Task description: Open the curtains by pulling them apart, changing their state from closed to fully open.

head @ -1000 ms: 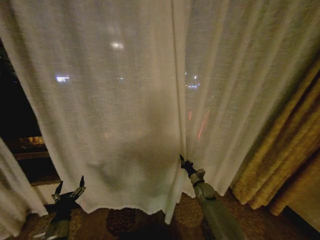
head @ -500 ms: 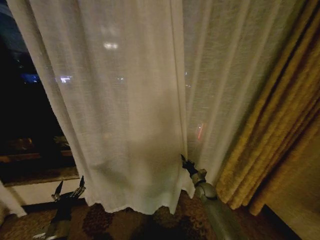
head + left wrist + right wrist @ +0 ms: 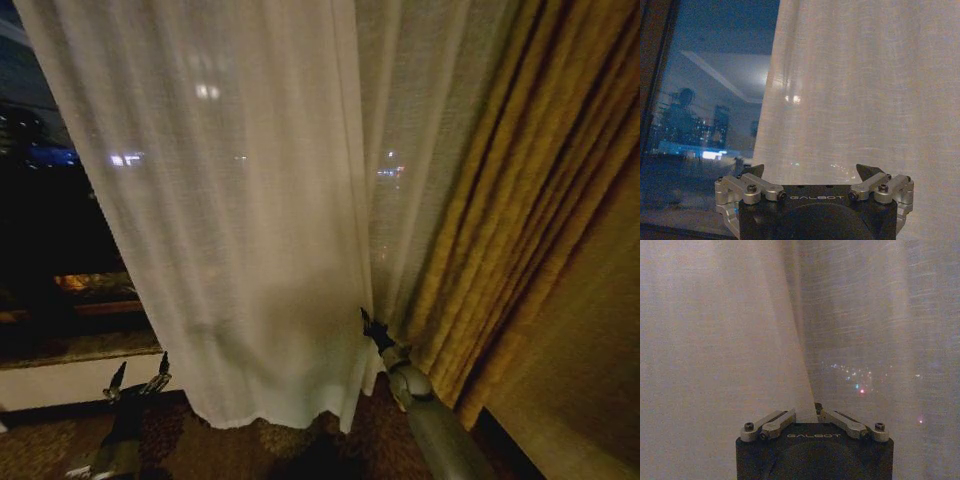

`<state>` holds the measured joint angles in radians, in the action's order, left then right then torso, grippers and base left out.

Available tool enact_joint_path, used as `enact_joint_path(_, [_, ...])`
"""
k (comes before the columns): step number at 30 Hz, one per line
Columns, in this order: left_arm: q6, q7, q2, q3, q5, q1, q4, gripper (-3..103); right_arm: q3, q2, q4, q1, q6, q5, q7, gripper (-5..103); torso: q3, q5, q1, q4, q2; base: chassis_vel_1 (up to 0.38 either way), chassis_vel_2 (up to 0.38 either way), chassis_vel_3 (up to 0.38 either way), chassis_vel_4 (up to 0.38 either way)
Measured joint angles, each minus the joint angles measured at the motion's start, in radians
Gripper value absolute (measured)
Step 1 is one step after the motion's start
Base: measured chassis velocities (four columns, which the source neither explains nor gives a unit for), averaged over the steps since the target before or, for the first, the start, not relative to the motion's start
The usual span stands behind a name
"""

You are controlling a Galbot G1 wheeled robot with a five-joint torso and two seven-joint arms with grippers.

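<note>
Two sheer cream curtains hang before me: a wide left panel (image 3: pixel 230 200) and a narrower right panel (image 3: pixel 420 130) with city lights glowing through. My right gripper (image 3: pixel 366 322) sits low at the seam where they meet. In the right wrist view that gripper (image 3: pixel 809 412) is shut on the curtain's hanging edge (image 3: pixel 802 365). My left gripper (image 3: pixel 140 375) is low at the left, open, apart from the fabric. In the left wrist view the left gripper (image 3: pixel 811 172) has its fingers spread wide, with the curtain (image 3: pixel 855 100) ahead of it.
A thick golden drape (image 3: pixel 520 200) hangs just right of the sheer panels, against a wall (image 3: pixel 590 380). Bare dark window glass (image 3: pixel 50 220) and a low sill (image 3: pixel 70 350) lie to the left. Patterned carpet (image 3: pixel 290 445) covers the floor below.
The whole picture has shifted: the golden drape now takes up more of the right. The sheer panels are bunched further right, baring more dark window on the left. Both grippers keep their places in the picture.
</note>
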<state>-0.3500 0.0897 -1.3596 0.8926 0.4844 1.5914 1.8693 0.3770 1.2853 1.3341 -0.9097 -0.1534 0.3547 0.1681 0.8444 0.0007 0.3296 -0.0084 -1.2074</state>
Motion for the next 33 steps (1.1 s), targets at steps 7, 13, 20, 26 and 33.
enact_joint_path(7, [0.000, -0.001, 0.000, 0.000, 0.000, 0.000, 0.000, 100, -0.008, 0.005, -0.002, 0.006, -0.014, 0.008, 0.009, 0, 0.000, -0.0020, 0.000, 0.0006, 0.000, -0.001, -0.019, 0.006, 0.012])
enact_joint_path(13, [0.000, -0.001, 0.000, 0.001, 0.000, 0.000, 0.000, 100, -0.007, 0.005, -0.004, 0.009, -0.004, 0.007, 0.019, 0, 0.000, -0.0009, 0.000, 0.0006, 0.000, 0.024, 0.035, -0.022, -0.024])
enact_joint_path(20, [0.000, -0.001, 0.000, 0.000, 0.000, 0.000, 0.000, 100, -0.002, 0.002, -0.007, 0.010, 0.005, 0.007, 0.023, 0, 0.000, -0.0008, 0.000, 0.0004, 0.000, -0.044, -0.035, 0.027, 0.028])
enact_joint_path(26, [0.000, -0.001, 0.000, 0.000, 0.000, 0.000, 0.000, 100, 0.001, 0.001, -0.009, 0.010, 0.006, 0.007, 0.025, 0, 0.000, -0.0009, 0.000, 0.0005, 0.000, -0.106, -0.101, 0.110, 0.111])
enact_joint_path(33, [0.000, -0.001, 0.000, 0.000, 0.000, 0.000, 0.000, 100, -0.001, 0.003, -0.014, 0.014, -0.009, 0.012, 0.025, 0, 0.000, -0.0007, 0.000, 0.0005, 0.000, -0.222, -0.211, 0.212, 0.225])
